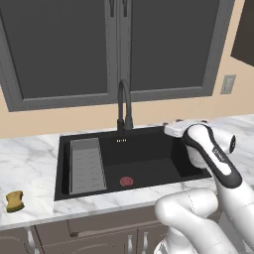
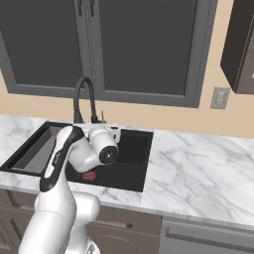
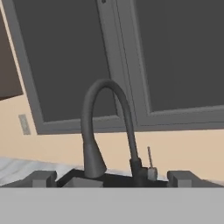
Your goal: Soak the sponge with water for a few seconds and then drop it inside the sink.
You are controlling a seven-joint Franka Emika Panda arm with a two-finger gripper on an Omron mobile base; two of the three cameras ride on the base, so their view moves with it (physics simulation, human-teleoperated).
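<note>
Notably, largest first:
Sink [image 1: 163, 171]: black basin at centre frame, no stream running from the faucet [image 1: 124, 106].
Gripper [image 3: 111, 178]: jaws spread wide, holding nothing, facing the faucet.
Sponge [image 1: 15, 200]: lower left on the counter.
Risk: the hand sat far from it; a long reach might knock the faucet.

Robot arm [image 1: 211, 163]: glossy white rounded shells, bulbous links. A black band with small pale lettering runs along one link. Dark round joint cap with pale centre. Tool fingertips [image 3: 41, 178]: small, blocky, dark grey, paired.
</note>
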